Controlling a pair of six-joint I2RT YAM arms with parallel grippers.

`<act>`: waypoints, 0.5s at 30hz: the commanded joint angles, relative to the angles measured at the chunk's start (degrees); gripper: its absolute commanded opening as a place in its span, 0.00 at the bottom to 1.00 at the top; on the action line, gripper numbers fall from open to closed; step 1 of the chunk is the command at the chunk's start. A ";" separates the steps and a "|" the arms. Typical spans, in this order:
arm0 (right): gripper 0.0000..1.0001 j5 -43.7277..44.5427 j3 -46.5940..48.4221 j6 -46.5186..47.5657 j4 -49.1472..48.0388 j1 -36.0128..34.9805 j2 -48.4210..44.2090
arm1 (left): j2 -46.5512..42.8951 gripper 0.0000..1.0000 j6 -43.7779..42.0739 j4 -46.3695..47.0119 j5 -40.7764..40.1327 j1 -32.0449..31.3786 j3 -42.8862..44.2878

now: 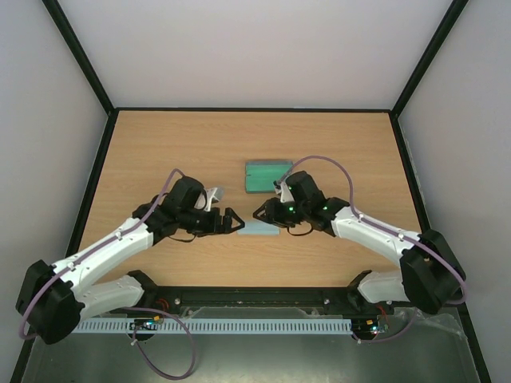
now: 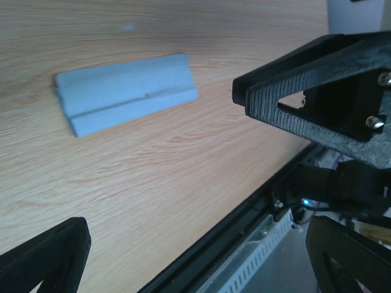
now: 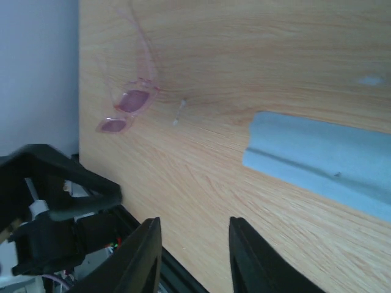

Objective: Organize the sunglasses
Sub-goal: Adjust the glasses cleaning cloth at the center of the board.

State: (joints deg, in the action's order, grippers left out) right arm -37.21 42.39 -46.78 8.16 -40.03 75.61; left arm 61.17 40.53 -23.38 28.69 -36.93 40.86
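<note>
The sunglasses [image 3: 130, 105], thin-framed with pinkish-purple lenses, lie on the wooden table at the upper left of the right wrist view; I cannot make them out in the top view. A folded light blue cloth [image 1: 259, 229] [image 2: 125, 91] [image 3: 324, 162] lies between the two grippers. My left gripper [image 1: 233, 221] [image 2: 195, 265] is wide open just left of the cloth, with nothing between its fingers. Facing it from the right, my right gripper [image 1: 262, 212] [image 3: 194, 256] has its jaws partly drawn in, with a clear gap and nothing between them.
A blue-green oblong case [image 1: 267, 175] lies beyond the cloth, toward the table's middle. The table's black near edge [image 2: 232, 226] runs close below both grippers. The fingertips of the two grippers nearly meet above the cloth.
</note>
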 commanded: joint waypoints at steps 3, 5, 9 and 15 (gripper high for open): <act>0.29 -2.65 -4.54 -10.83 -12.02 0.13 -5.12 | 2.78 0.99 4.76 10.86 11.42 0.36 -3.88; 0.28 -2.26 -7.16 -13.41 -15.08 0.05 -6.05 | 3.19 0.99 5.21 12.92 12.81 0.53 -4.81; 0.26 -2.54 -10.92 -15.82 -19.83 0.04 -5.99 | 4.84 0.99 6.16 18.63 16.65 1.68 -8.55; 0.13 -3.48 -7.89 -9.64 -16.87 0.04 0.52 | 9.32 0.55 5.79 23.22 15.28 1.98 -10.38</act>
State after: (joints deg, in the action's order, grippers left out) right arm -39.31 32.32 -58.87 -7.07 -40.03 72.23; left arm 67.81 46.28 -5.41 42.57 -35.40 31.11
